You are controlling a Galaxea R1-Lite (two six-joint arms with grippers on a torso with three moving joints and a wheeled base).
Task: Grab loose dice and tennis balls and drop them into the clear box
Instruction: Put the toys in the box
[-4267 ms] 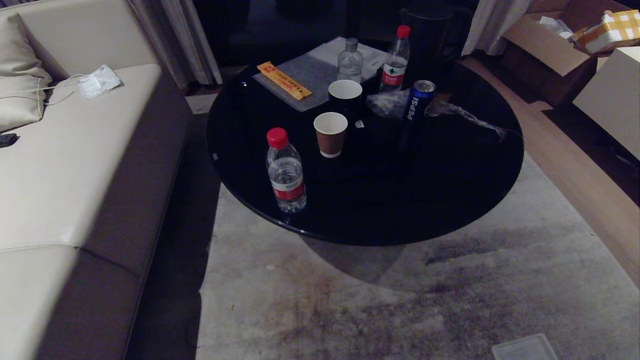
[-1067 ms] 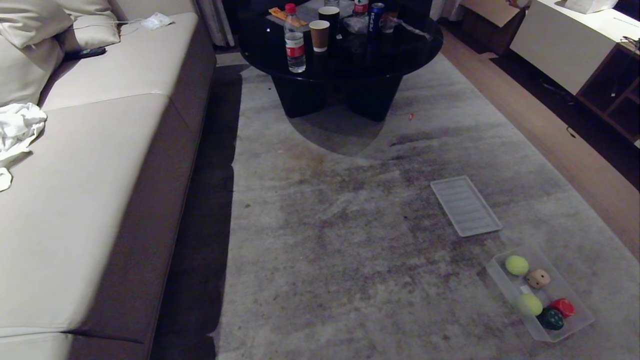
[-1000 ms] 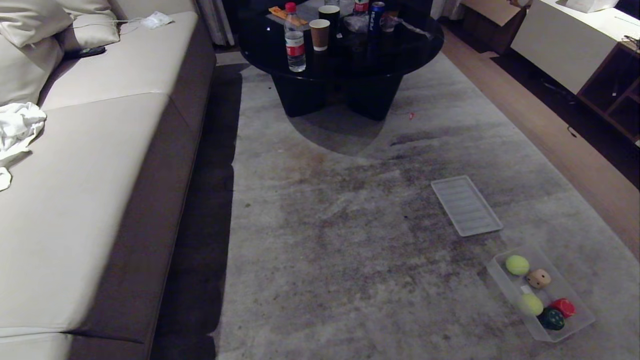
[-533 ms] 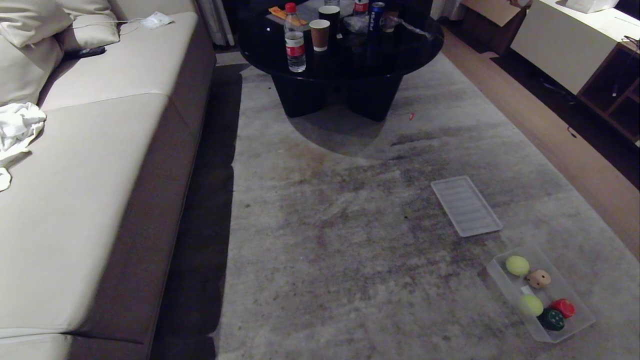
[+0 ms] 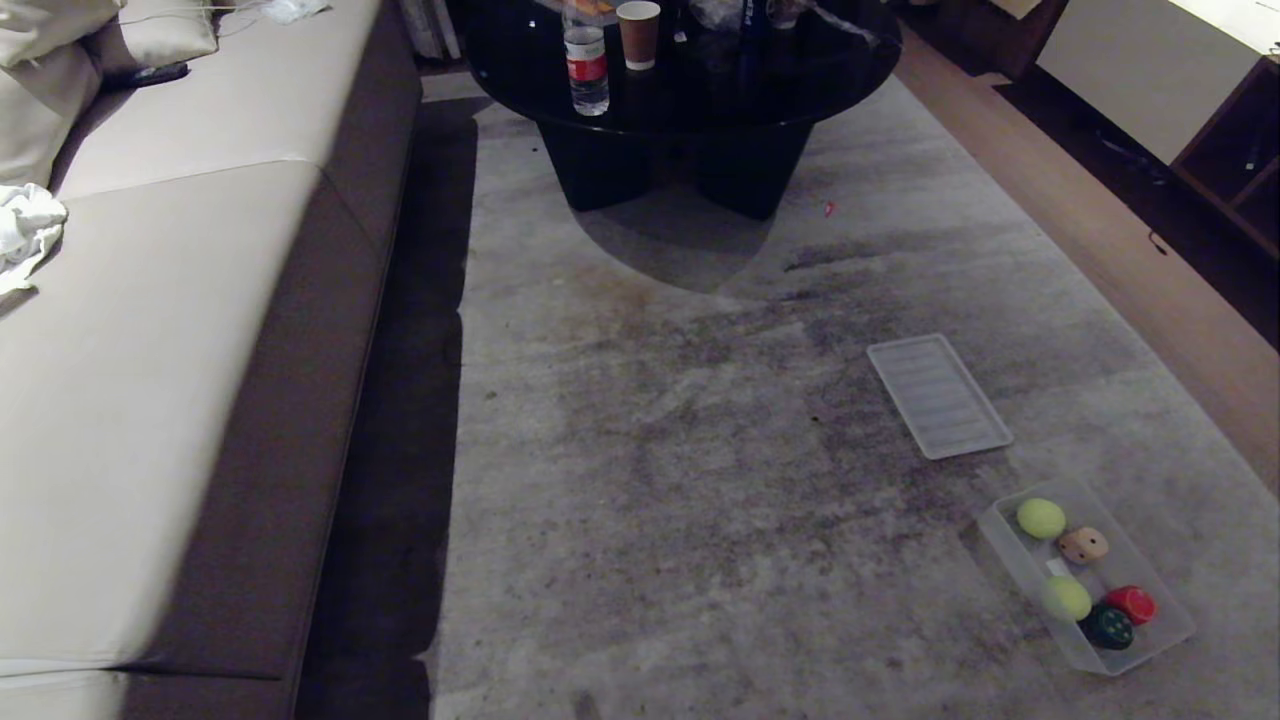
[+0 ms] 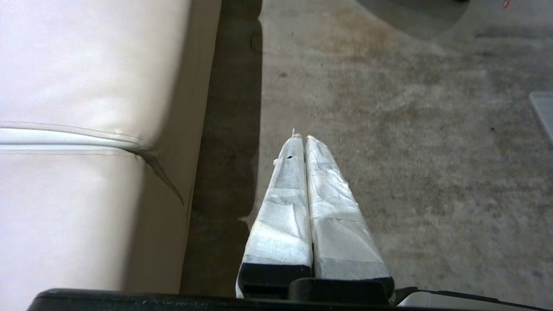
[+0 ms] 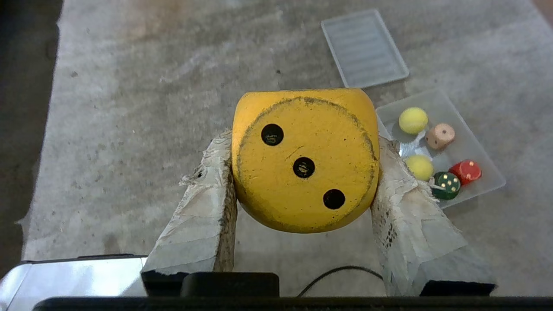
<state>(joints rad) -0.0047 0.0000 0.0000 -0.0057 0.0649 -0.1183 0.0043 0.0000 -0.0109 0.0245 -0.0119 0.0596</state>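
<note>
the fist-sized yellow cube die with black pips (image 7: 304,160) is clamped between the paper-wrapped fingers of the right gripper (image 7: 302,172), well short of the shallow clear plastic box (image 5: 1010,545) on the grey carpet (image 5: 700,500). before release, the die should be carried right above the box's free end, away from the ribbed clear lid (image 5: 938,395) beyond it. the left gripper (image 6: 301,140) is pressed closed, empty.
</note>
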